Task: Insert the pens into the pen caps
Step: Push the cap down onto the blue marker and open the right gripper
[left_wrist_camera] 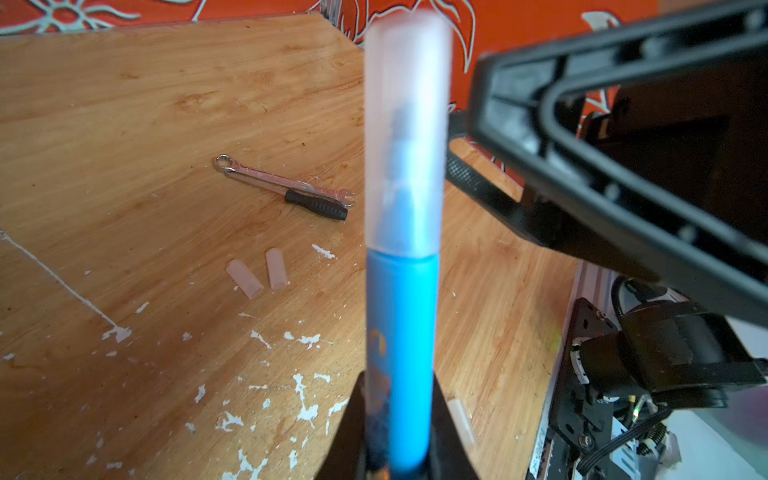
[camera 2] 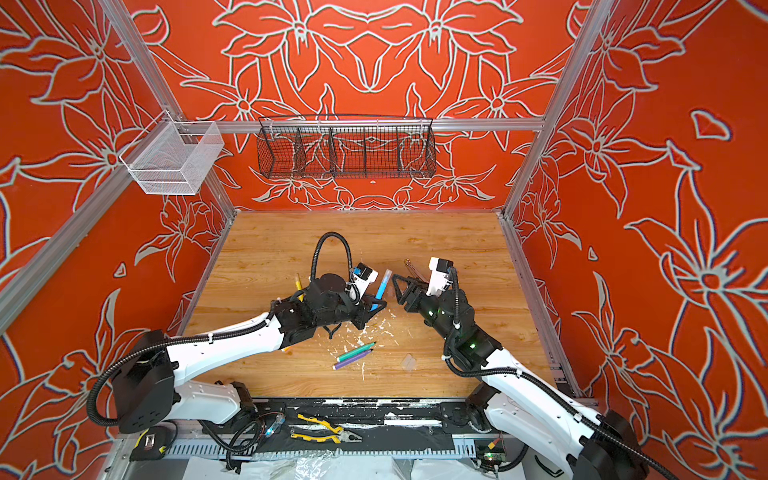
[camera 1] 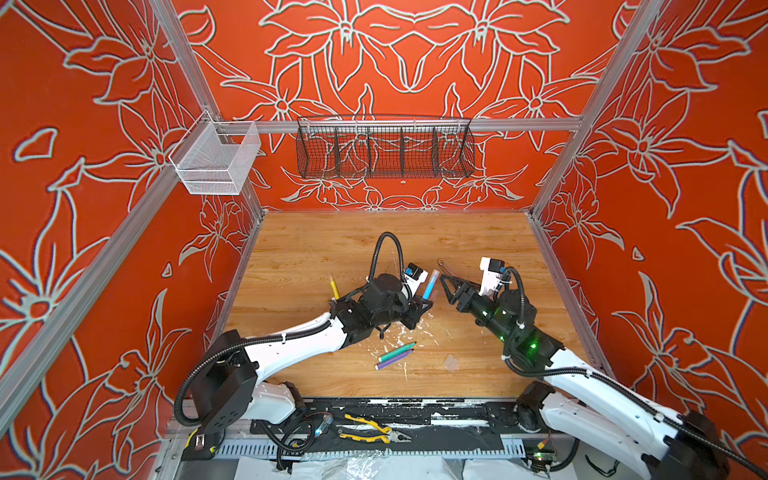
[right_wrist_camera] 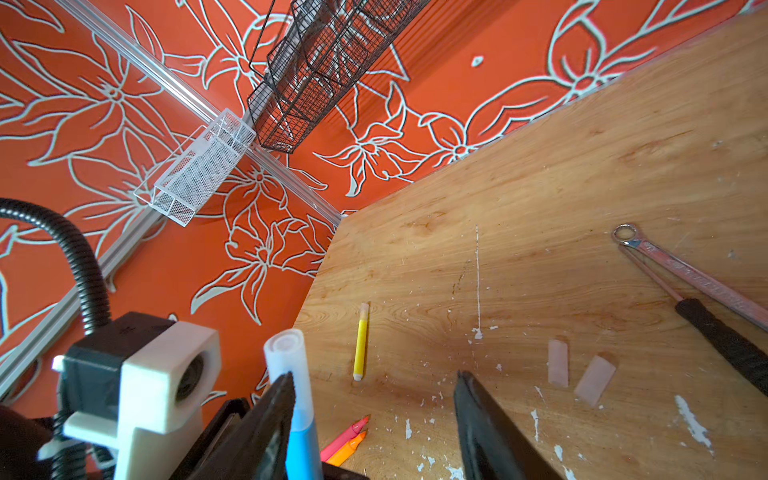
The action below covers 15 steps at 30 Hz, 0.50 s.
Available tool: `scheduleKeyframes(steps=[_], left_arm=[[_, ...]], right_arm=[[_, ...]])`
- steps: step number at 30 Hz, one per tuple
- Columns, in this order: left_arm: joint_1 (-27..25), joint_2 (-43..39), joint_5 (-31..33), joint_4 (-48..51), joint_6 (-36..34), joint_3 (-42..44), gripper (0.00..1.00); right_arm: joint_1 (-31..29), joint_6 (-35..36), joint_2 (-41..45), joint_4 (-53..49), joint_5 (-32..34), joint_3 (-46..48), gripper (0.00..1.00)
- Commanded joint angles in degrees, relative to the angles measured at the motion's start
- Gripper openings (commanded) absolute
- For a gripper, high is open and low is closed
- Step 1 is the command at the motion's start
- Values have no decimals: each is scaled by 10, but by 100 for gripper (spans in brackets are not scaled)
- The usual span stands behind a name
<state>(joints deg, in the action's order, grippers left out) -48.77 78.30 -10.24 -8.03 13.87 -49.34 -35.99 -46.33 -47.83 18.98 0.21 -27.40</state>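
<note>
Lying on paint-flecked wood tabletop (camera 1: 311, 249), yellow pen (camera 1: 333, 286); orange floral walls (camera 1: 374, 62) around

The light wooden tabletop (camera 1: 307, 249), flecked with white paint near its middle, carries a slim yellow felt-tip pen (right_wrist_camera: 360, 340) lying alone at the left, and a green pen (camera 1: 397, 351) and purple pen (camera 1: 394, 360) side by side toward the front. A pink pen (right_wrist_camera: 345, 435) and orange pen (right_wrist_camera: 349, 448) lie together. Two clear plastic caps (left_wrist_camera: 244, 279) rest just apart, near a silver metal wrench (left_wrist_camera: 266, 178) touching a dark-handled tool (left_wrist_camera: 318, 205).
</note>
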Motion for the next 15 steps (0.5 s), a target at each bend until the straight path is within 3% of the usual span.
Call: scheduleKeyframes(steps=[1,15], left_arm=[[-6,10,-8,2,-15,-11,0],[-27,25,-1,16,-31,-27,0]], right_arm=[[8,9,3,-23,8,-21,64],[23,4,-35,-27,-32,-43,63]])
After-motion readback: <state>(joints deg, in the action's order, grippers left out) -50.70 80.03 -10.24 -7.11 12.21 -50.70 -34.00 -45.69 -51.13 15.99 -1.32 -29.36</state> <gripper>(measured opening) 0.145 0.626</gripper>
